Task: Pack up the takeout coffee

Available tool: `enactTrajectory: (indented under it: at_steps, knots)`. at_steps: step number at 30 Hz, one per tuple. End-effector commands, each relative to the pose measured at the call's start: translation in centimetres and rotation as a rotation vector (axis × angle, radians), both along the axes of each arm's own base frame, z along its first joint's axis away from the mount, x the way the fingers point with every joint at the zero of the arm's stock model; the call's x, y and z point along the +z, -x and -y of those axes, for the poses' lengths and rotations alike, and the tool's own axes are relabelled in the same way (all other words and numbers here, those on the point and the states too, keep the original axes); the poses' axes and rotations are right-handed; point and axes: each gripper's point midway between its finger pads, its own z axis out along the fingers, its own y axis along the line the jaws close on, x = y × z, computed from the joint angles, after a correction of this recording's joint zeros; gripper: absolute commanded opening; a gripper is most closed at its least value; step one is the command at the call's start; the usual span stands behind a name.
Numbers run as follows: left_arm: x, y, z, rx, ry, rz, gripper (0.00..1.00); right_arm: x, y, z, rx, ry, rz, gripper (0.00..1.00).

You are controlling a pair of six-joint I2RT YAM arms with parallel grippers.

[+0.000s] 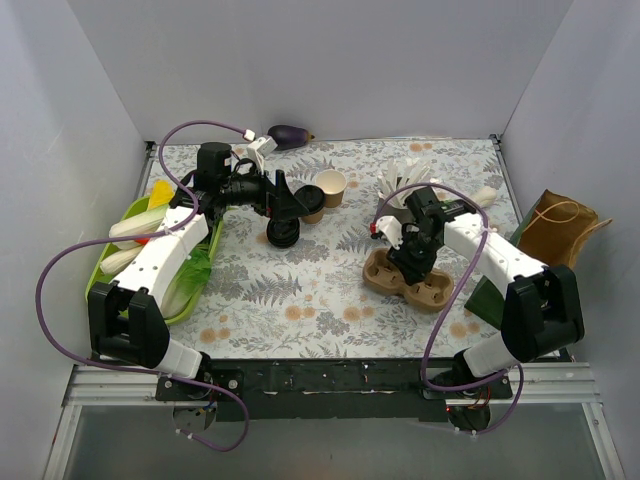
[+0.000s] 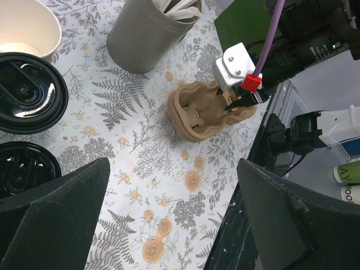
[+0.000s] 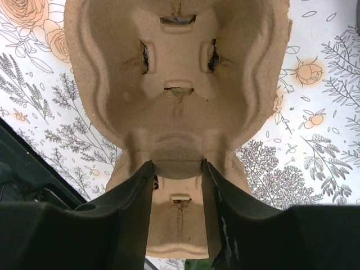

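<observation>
The takeout coffee (image 1: 312, 203), a tan cup with a black lid, stands at the back centre; its lid shows in the left wrist view (image 2: 28, 93). My left gripper (image 1: 284, 207) hovers beside it, open and empty; its fingers (image 2: 62, 208) are spread wide above the cloth. My right gripper (image 1: 413, 262) is shut on the middle ridge of a brown pulp cup carrier (image 1: 405, 278) lying on the table. In the right wrist view, the fingertips (image 3: 143, 180) pinch that ridge of the carrier (image 3: 174, 73). The carrier's pockets hold nothing.
An unlidded tan cup (image 1: 331, 187) stands right of the coffee. A stack of loose black lids (image 1: 283, 235) lies in front. A grey holder of white sticks (image 1: 405, 180), a green bag (image 1: 490, 300), a brown paper bag (image 1: 555, 225), a green vegetable tray (image 1: 195, 290), an eggplant (image 1: 290, 133).
</observation>
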Motion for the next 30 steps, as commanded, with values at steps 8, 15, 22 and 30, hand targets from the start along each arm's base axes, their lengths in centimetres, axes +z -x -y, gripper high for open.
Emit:
enactTrajectory:
  at_steps: [8,15,22,30]
  knots:
    - [1.0,0.9,-0.3,-0.004,0.019,0.048,0.98,3.5,1.0,-0.2,-0.002,-0.037,0.023,0.25]
    - [1.2,0.8,-0.3,-0.004,0.021,0.045,0.98,4.6,-0.2,-0.8,0.087,-0.074,0.082,0.19]
    - [0.9,1.0,-0.3,-0.004,0.023,0.044,0.98,5.1,0.8,0.6,0.038,-0.08,-0.108,0.18]
    - [1.0,0.9,-0.3,-0.002,0.027,0.047,0.98,9.4,-0.9,-1.0,0.022,-0.288,-0.018,0.15]
